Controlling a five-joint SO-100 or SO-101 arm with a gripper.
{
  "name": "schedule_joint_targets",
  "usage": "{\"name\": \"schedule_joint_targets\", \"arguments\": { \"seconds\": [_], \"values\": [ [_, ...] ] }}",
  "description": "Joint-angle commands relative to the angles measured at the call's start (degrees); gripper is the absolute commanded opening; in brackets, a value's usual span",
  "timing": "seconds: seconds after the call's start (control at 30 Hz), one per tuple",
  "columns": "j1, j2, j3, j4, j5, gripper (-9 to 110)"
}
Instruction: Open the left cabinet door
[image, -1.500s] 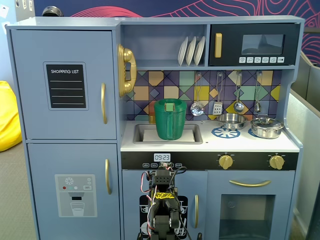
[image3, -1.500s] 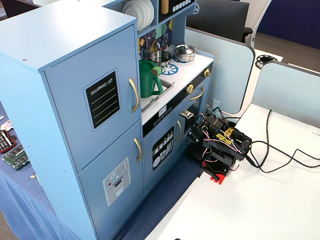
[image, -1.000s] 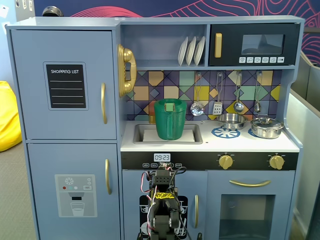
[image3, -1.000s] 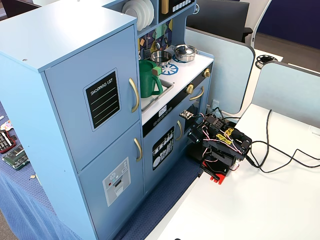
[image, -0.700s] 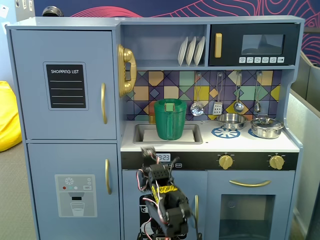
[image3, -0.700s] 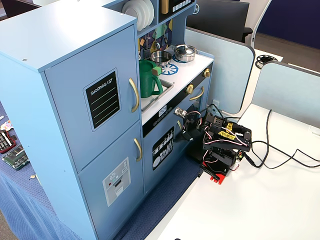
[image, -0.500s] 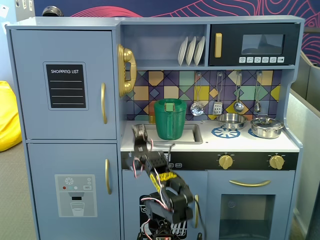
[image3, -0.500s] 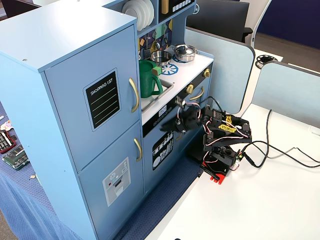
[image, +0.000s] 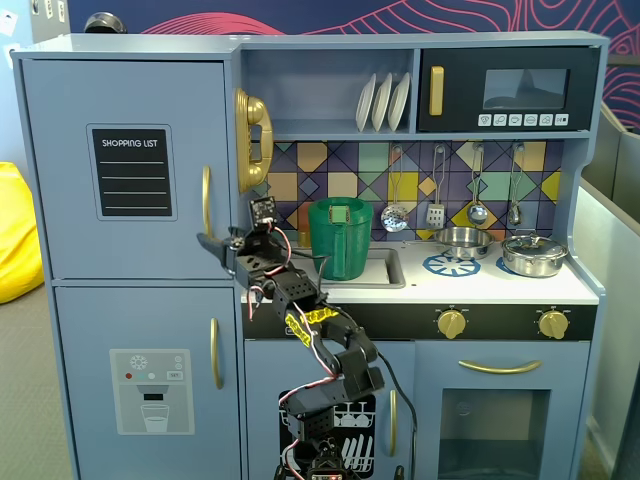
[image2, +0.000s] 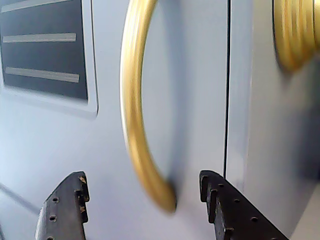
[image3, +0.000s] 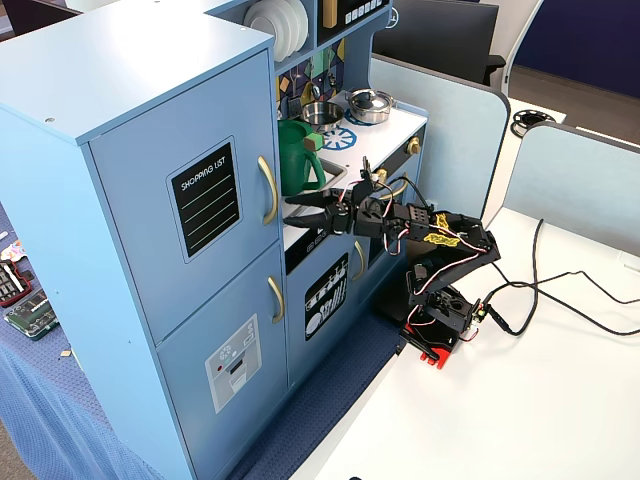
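The left cabinet door (image: 130, 240) is blue-grey with a black "SHOPPING LIST" panel (image: 131, 172) and a curved gold handle (image: 206, 200). It is shut; its edge seam shows closed in the wrist view. It also shows in a fixed view (image3: 140, 250) with its handle (image3: 268, 189). My gripper (image: 212, 243) is open at the lower end of the handle, close to the door face. In the wrist view the handle (image2: 132, 100) curves down between the two black fingers of my gripper (image2: 142, 176). The fingers stand apart from the handle on both sides and hold nothing.
Below is the door with the water-dispenser panel (image: 150, 390) and its own gold handle (image: 214, 352). A gold toy telephone (image: 252, 140) hangs right of the handle, and a green pitcher (image: 340, 238) stands in the sink. The arm's base (image3: 435, 330) and cables (image3: 560, 290) sit on the white table.
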Motion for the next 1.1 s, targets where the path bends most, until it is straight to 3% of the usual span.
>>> {"name": "schedule_joint_targets", "arguments": {
  "seconds": [0.0,0.33,1.07],
  "values": [
    [-1.41,-3.43,-7.91,-3.43,-1.85,23],
    [-6.33,-11.51,-13.54,-8.88,-5.45,22],
    [-24.26,-6.68,-11.95,-11.34,-19.95,19]
  ]
}}
